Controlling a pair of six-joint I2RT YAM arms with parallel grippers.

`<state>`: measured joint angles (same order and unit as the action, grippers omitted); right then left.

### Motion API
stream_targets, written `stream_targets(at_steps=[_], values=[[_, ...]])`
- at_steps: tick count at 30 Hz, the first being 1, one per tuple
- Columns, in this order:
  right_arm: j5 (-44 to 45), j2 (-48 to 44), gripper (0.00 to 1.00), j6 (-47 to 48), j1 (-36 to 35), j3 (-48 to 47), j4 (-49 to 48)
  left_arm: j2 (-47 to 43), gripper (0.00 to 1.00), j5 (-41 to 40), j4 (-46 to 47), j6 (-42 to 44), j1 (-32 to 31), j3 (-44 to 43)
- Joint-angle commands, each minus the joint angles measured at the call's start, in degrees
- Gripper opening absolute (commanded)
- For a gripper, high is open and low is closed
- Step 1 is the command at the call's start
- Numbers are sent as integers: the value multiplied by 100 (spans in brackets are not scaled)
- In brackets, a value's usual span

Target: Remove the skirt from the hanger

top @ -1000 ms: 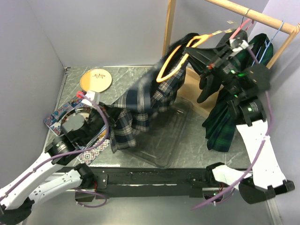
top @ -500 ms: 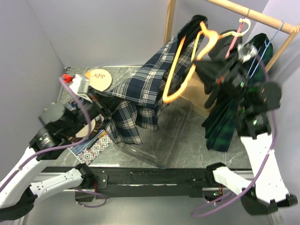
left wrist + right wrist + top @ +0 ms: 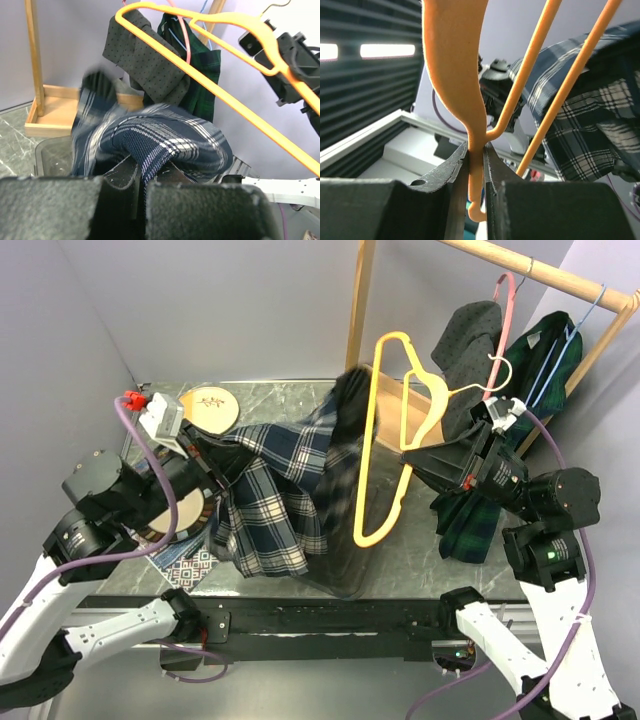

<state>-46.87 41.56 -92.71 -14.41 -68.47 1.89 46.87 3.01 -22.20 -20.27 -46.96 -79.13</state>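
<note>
Navy plaid skirt (image 3: 275,490) hangs bunched from left gripper (image 3: 212,468), over the table's (image 3: 420,550) left half. Orange hanger (image 3: 368,445) just right of it, tilted, held by right gripper (image 3: 408,456). Skirt's far edge is blurred, so contact with hanger can't be told.

Left wrist: jaws clamped on a skirt fold. Hanger passes above, apart from the cloth.

Right wrist: fingers (image 3: 445,175) pinched tight on hanger's arm. Skirt beyond, to the right.
</note>
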Motion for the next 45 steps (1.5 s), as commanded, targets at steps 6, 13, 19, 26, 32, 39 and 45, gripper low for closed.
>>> stream_targets(at_steps=[6,13,19,26,32,39,45], values=[[-112,290,0,937,44,-781,1,524,1,42,918,6,11,-146],[1179,283,0,2281,44,-1774,882,1508,1,551,1375,-231,11,-936],[2331,-130,0,2932,44,-1785,1164,1948,1,105,2007,-249,11,-894],[3430,-868,0,3364,35,-1178,1191,2422,1,60,2273,-1118,257,141],[3518,-974,0,3382,35,-853,1217,2688,1,-347,1900,-2208,328,1798],[3062,-641,0,3285,35,-817,1120,2441,69,-282,2231,-1975,328,2386],[2894,-526,0,3285,35,-765,1077,2098,99,-1238,701,-832,337,1076]])
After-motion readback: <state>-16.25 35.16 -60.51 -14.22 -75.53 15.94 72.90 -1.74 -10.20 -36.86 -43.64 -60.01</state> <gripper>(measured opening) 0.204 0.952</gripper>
